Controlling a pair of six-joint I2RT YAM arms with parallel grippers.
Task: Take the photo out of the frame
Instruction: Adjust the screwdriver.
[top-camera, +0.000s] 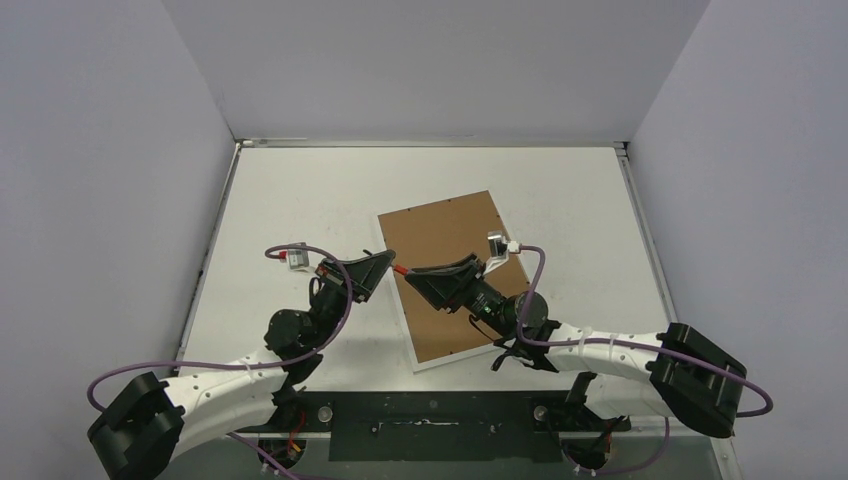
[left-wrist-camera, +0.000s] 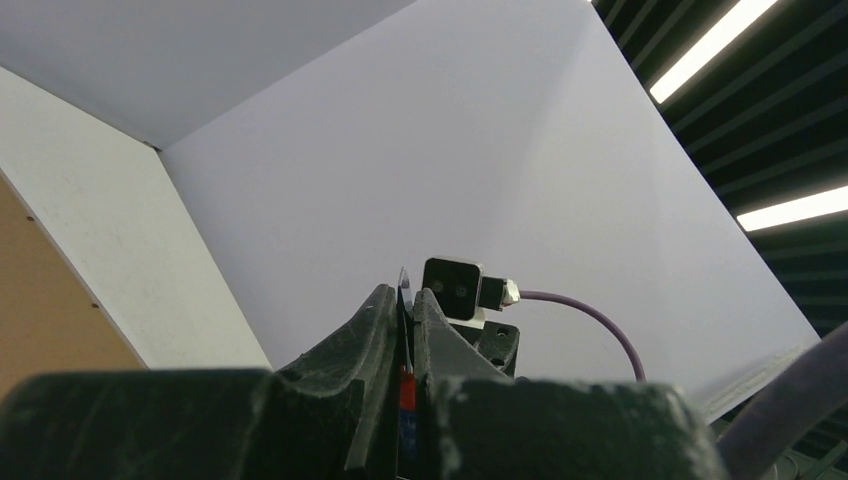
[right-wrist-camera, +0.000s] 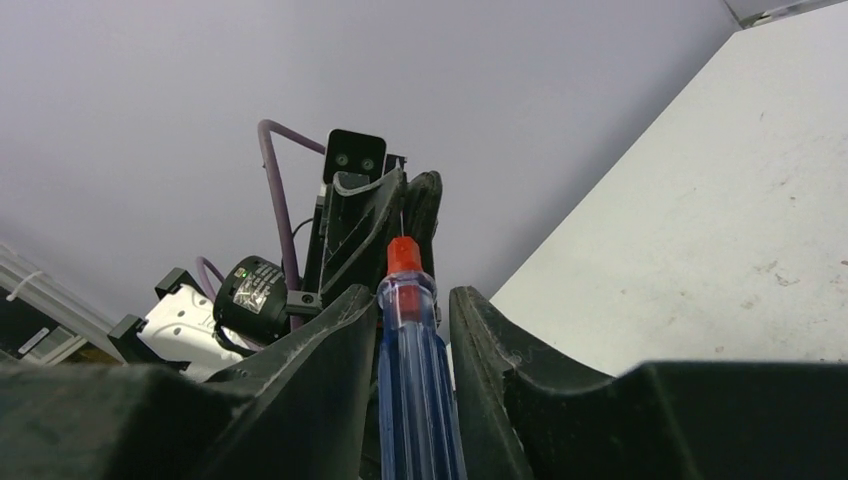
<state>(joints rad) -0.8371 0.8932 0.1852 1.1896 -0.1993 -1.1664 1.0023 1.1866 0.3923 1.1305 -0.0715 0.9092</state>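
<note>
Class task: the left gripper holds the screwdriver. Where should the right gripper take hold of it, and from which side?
Grip the screwdriver by its thick blue handle, coming from the butt end, opposite the left gripper: it pinches the thin metal shaft, so the handle points free toward the right gripper.

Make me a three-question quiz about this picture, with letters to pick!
1. Where is the blue-handled, red-collared screwdriver? A flat on the table; B between the two hands; C under the frame.
2. What colour is the upturned back of the large flat white-edged picture frame? A brown; B green; C black.
3. The left hand is: A wide open; B shut on the screwdriver's metal tip; C out of sight.
Answers: B, the right hand has its handle, the left its tip; A, brown fibreboard faces up; B, its fingers pinch the blade.
</note>
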